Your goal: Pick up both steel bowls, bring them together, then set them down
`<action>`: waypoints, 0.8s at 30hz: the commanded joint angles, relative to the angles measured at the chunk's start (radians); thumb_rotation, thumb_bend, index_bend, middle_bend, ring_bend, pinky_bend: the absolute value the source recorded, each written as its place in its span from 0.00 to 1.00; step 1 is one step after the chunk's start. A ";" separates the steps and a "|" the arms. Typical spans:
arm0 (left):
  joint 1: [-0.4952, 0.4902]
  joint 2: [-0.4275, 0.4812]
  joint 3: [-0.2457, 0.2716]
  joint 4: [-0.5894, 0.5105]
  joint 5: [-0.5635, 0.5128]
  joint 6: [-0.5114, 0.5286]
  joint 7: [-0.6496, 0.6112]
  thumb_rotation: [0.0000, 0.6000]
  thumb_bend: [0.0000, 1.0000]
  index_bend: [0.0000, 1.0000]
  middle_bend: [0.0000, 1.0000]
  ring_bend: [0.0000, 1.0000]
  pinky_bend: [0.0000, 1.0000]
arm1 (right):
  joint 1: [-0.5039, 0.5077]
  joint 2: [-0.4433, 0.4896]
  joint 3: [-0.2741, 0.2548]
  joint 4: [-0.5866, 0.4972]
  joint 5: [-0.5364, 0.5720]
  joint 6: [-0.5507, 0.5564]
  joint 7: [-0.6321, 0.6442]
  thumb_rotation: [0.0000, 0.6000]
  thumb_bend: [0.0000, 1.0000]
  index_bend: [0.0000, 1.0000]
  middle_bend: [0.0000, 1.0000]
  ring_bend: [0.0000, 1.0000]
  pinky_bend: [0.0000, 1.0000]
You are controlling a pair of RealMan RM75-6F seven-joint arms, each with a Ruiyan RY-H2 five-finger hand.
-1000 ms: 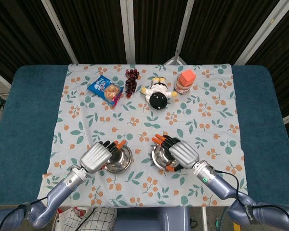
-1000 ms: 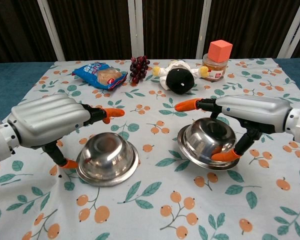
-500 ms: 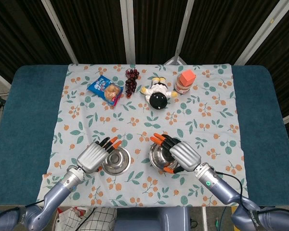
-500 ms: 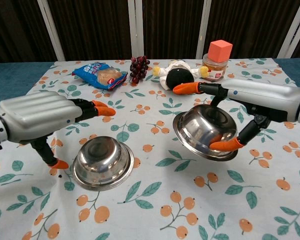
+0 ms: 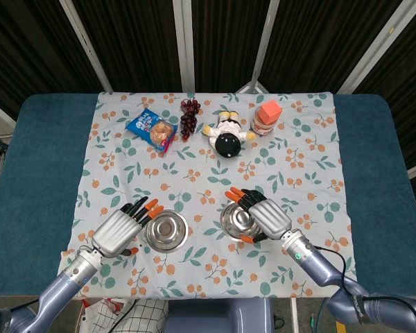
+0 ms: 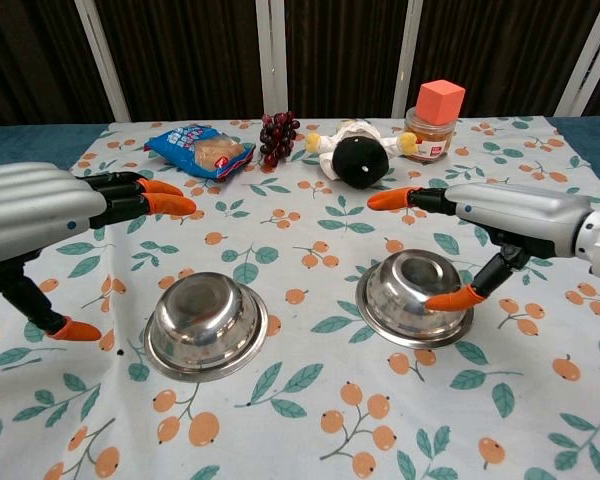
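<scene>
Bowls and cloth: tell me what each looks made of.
Left bowl and right bowl: polished steel by the look, mirror-bright with sharp reflections. Cloth: seemingly printed woven fabric, matte, wrinkled near the front edge.

**Orange, silver and teal on a leaf-print cloth**

A white cloth printed with green leaves and small orange fruit covers a deep teal tabletop. Two bowls are bare mirror-silver steel. The left hand and right hand share pale silver-grey backs, with black fingers tipped bright orange. Along the far edge lie a blue snack packet with red and white print, a dark purple bunch of grapes, a black-and-white plush toy with yellow feet, and a jar topped by a coral-red block. Behind the tabletop hang black curtains crossed by pale metal bars.
</scene>
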 commanded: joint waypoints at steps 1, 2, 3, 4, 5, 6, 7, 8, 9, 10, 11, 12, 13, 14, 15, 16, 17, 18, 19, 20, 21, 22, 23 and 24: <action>0.003 0.015 0.009 0.014 0.025 0.005 -0.044 0.75 0.01 0.00 0.00 0.00 0.17 | 0.000 -0.021 0.009 0.029 0.028 -0.010 0.001 0.55 0.25 0.00 0.00 0.00 0.06; 0.004 0.020 0.010 0.015 0.028 0.007 -0.058 0.73 0.01 0.00 0.00 0.00 0.16 | -0.004 -0.020 0.012 0.028 0.036 -0.009 0.008 0.53 0.25 0.00 0.00 0.00 0.05; 0.005 0.024 0.011 0.016 0.036 0.011 -0.069 0.72 0.01 0.00 0.00 0.00 0.16 | -0.006 -0.019 0.013 0.026 0.036 -0.004 0.008 0.52 0.25 0.00 0.00 0.00 0.05; 0.008 0.030 0.014 0.017 0.048 0.020 -0.085 0.71 0.01 0.00 0.00 0.00 0.15 | -0.011 -0.015 0.013 0.022 0.029 0.013 0.001 0.52 0.25 0.00 0.00 0.00 0.05; 0.019 0.043 0.020 0.015 0.066 0.042 -0.100 0.71 0.01 0.00 0.00 0.00 0.15 | -0.023 -0.005 0.012 0.006 0.008 0.052 -0.016 0.51 0.25 0.00 0.00 0.00 0.05; 0.029 0.056 0.029 0.015 0.084 0.060 -0.114 0.71 0.01 0.00 0.00 0.00 0.16 | -0.034 0.006 0.006 -0.012 -0.009 0.081 -0.034 0.51 0.25 0.00 0.00 0.00 0.05; 0.041 0.070 0.039 0.014 0.100 0.080 -0.127 0.71 0.01 0.00 0.00 0.00 0.16 | -0.048 0.022 -0.001 -0.033 -0.029 0.113 -0.060 0.52 0.25 0.00 0.00 0.00 0.05; 0.062 0.090 0.057 0.011 0.120 0.108 -0.142 0.71 0.01 0.00 0.00 0.00 0.16 | -0.070 0.047 -0.013 -0.065 -0.051 0.158 -0.113 0.53 0.25 0.00 0.00 0.00 0.04; 0.081 0.106 0.073 0.007 0.131 0.130 -0.153 0.71 0.02 0.00 0.00 0.00 0.16 | -0.090 0.071 -0.026 -0.094 -0.068 0.191 -0.160 0.55 0.25 0.00 0.00 0.00 0.03; 0.102 0.121 0.089 0.004 0.140 0.153 -0.162 0.71 0.02 0.00 0.00 0.00 0.16 | -0.114 0.096 -0.040 -0.128 -0.080 0.225 -0.210 0.58 0.25 0.00 0.00 0.00 0.03; 0.134 0.139 0.110 0.004 0.148 0.187 -0.169 0.71 0.03 0.00 0.00 0.00 0.16 | -0.151 0.129 -0.062 -0.173 -0.092 0.268 -0.279 0.61 0.25 0.00 0.00 0.00 0.03; 0.161 0.149 0.125 0.007 0.149 0.214 -0.169 0.71 0.03 0.00 0.00 0.00 0.16 | -0.181 0.156 -0.082 -0.207 -0.093 0.294 -0.334 0.66 0.25 0.00 0.00 0.00 0.02; 0.191 0.155 0.138 0.012 0.144 0.243 -0.163 0.72 0.04 0.00 0.00 0.00 0.16 | -0.213 0.181 -0.102 -0.239 -0.089 0.322 -0.384 0.72 0.25 0.00 0.00 0.00 0.01; 0.232 0.158 0.148 0.023 0.128 0.283 -0.151 0.73 0.04 0.00 0.00 0.00 0.16 | -0.255 0.207 -0.126 -0.273 -0.082 0.358 -0.442 0.78 0.25 0.00 0.00 0.00 0.01; 0.264 0.154 0.148 0.033 0.111 0.320 -0.147 0.74 0.04 0.00 0.00 0.00 0.15 | -0.287 0.220 -0.143 -0.290 -0.077 0.388 -0.475 0.83 0.25 0.00 0.00 0.00 0.00; 0.307 0.140 0.138 0.051 0.086 0.375 -0.150 0.74 0.04 0.00 0.00 0.00 0.15 | -0.330 0.228 -0.159 -0.299 -0.071 0.432 -0.505 0.85 0.25 0.00 0.00 0.00 0.00; 0.334 0.128 0.130 0.069 0.070 0.411 -0.165 0.74 0.05 0.00 0.00 0.00 0.15 | -0.362 0.230 -0.169 -0.296 -0.064 0.464 -0.521 0.87 0.25 0.00 0.00 0.00 0.00; 0.358 0.118 0.122 0.088 0.055 0.441 -0.195 0.74 0.05 0.00 0.00 0.00 0.15 | -0.392 0.232 -0.178 -0.291 -0.056 0.493 -0.534 0.87 0.25 0.00 0.00 0.00 0.00; 0.384 0.106 0.111 0.115 0.035 0.470 -0.248 0.74 0.05 0.00 0.00 0.00 0.14 | -0.427 0.231 -0.183 -0.281 -0.047 0.530 -0.535 0.87 0.25 0.00 0.00 0.00 0.00; 0.397 0.105 0.108 0.134 0.018 0.475 -0.272 0.74 0.05 0.00 0.00 0.00 0.14 | -0.451 0.231 -0.183 -0.276 -0.032 0.553 -0.534 0.87 0.25 0.00 0.00 0.00 0.00; 0.402 0.109 0.108 0.143 0.010 0.472 -0.277 0.75 0.06 0.00 0.00 0.00 0.14 | -0.461 0.235 -0.183 -0.276 -0.029 0.562 -0.539 0.87 0.25 0.00 0.00 0.00 0.00; 0.408 0.117 0.104 0.151 -0.001 0.470 -0.283 0.75 0.06 0.00 0.00 0.00 0.14 | -0.469 0.246 -0.182 -0.273 -0.047 0.581 -0.543 0.87 0.25 0.00 0.00 0.00 0.00; 0.412 0.118 0.096 0.154 -0.009 0.474 -0.289 0.75 0.06 0.00 0.00 0.00 0.15 | -0.476 0.248 -0.173 -0.263 -0.064 0.604 -0.535 0.87 0.25 0.00 0.00 0.00 0.00; 0.415 0.116 0.087 0.158 -0.013 0.479 -0.290 0.76 0.06 0.00 0.00 0.00 0.15 | -0.483 0.245 -0.162 -0.252 -0.071 0.624 -0.526 0.87 0.25 0.00 0.00 0.00 0.00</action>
